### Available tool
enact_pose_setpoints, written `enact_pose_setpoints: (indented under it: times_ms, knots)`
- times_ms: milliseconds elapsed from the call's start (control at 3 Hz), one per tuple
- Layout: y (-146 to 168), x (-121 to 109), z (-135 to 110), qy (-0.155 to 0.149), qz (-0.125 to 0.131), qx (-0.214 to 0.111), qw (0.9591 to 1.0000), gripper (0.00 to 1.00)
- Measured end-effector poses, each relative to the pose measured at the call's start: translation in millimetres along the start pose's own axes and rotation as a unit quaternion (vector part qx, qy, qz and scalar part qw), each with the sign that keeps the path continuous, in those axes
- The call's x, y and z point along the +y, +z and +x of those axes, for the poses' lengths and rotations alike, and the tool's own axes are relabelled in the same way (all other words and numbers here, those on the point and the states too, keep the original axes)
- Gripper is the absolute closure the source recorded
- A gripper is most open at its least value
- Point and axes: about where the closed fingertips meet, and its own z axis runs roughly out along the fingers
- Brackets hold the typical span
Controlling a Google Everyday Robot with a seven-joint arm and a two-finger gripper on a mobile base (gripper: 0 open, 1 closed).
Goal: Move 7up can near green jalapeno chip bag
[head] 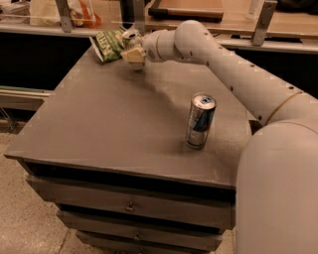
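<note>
The 7up can (130, 35) shows its silver top and a bit of white-green side at the far edge of the grey table (109, 124). My gripper (133, 50) is shut on the can from the right, so most of the can's body is hidden behind the beige fingers (135, 55). The green jalapeno chip bag (107, 44) lies wrinkled just to the left of the can, at the table's far left corner, touching or nearly touching it.
A tall slim blue-and-silver can (200, 120) stands upright at the table's right side, under my arm (233, 69). A counter with metal posts (63, 15) runs behind the table. Drawers (130, 206) lie below the table's front edge.
</note>
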Motion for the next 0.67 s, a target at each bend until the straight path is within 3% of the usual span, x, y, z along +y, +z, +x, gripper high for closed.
enact_pose_setpoints:
  times_ms: [667]
  knots:
    - [38.0, -28.8, 11.3, 0.043, 0.021, -0.008, 0.9988, 1.0]
